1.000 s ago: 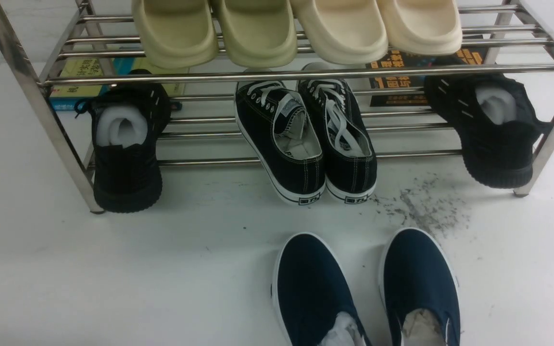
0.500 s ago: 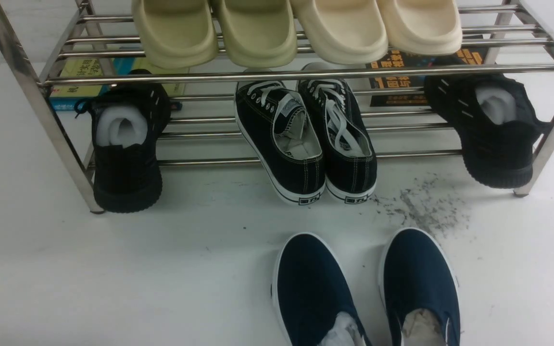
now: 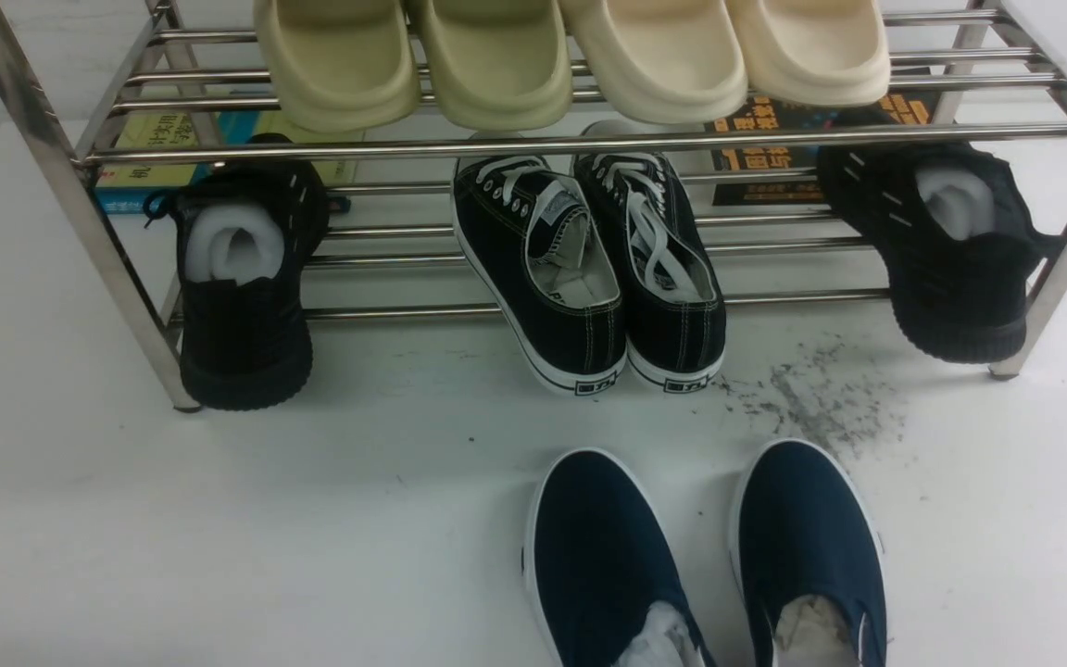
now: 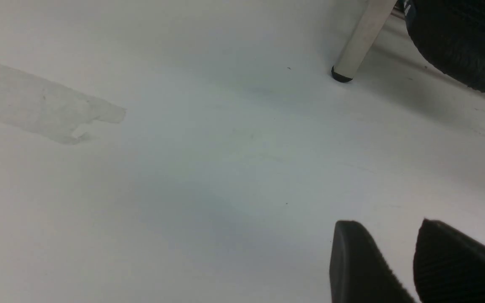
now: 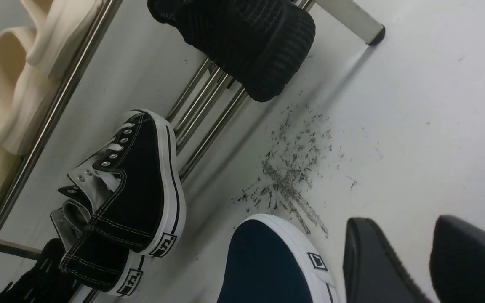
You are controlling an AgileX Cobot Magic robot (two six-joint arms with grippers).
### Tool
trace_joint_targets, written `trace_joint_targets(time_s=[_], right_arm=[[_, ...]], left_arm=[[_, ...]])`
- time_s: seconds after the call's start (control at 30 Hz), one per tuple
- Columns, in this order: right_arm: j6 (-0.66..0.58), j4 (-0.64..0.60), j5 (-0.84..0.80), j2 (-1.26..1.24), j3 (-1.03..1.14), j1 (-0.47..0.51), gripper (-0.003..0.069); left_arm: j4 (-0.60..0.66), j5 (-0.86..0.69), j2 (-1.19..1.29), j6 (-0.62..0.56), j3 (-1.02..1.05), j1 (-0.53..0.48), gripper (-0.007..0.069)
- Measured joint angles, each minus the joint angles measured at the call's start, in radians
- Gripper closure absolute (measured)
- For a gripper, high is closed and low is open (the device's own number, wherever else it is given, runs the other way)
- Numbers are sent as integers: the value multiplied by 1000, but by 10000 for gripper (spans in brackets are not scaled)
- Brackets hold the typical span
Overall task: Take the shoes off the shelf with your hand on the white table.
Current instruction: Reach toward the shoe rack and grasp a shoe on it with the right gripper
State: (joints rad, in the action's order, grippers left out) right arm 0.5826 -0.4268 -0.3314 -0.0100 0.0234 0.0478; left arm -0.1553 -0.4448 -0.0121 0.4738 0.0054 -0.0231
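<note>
As the right claw (image 5: 398, 221) hovers, the shoes (image 5: 137, 189) lie well apart.

The left gripper (image 4: 409, 256) is pictured low and angled downward, its two black ribbed fingertips (image 4: 360, 261) set slightly apart with nothing gripped between them. The right gripper (image 5: 423, 261) is shown in a similar pose, its dark pads (image 5: 470, 256) parted and empty.
</note>
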Motion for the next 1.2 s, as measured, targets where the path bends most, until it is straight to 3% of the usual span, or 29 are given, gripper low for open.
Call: trace_joint_targets(time_s=[0.2, 0.33, 0.4, 0.47, 0.6, 0.63, 0.67, 0.87, 1.0, 1.07, 1.1, 1.2], right_arm=[[-89, 13, 27, 0, -33, 0, 441], [-209, 53, 49, 26, -165, 0, 530], [-316, 112, 48, 110, -307, 0, 633], [-356, 136, 23, 168, -363, 0, 659], [-448, 230, -291, 464, -615, 0, 664], [-448, 233, -291, 479, -624, 0, 663], [-478, 250, -433, 601, -694, 0, 658], [-613, 166, -654, 969, -842, -4, 655], [-782, -13, -703, 1203, -913, -123, 650], [-794, -28, -696, 1244, -937, -171, 648], [-789, -26, -667, 1297, -985, -257, 644], [-770, 20, -612, 1340, -1056, -363, 634]], left_arm=[[0, 0, 0, 0, 0, 0, 385], [0, 0, 0, 0, 0, 0, 385], [0, 0, 0, 0, 0, 0, 385], [0, 0, 0, 0, 0, 0, 385], [0, 0, 0, 0, 0, 0, 385], [0, 0, 0, 0, 0, 0, 385], [0, 0, 0, 0, 0, 0, 385], [0, 0, 0, 0, 0, 0, 385], [0, 0, 0, 0, 0, 0, 385], [0, 0, 0, 0, 0, 0, 385], [0, 0, 0, 0, 0, 0, 385], [0, 0, 0, 0, 0, 0, 385]])
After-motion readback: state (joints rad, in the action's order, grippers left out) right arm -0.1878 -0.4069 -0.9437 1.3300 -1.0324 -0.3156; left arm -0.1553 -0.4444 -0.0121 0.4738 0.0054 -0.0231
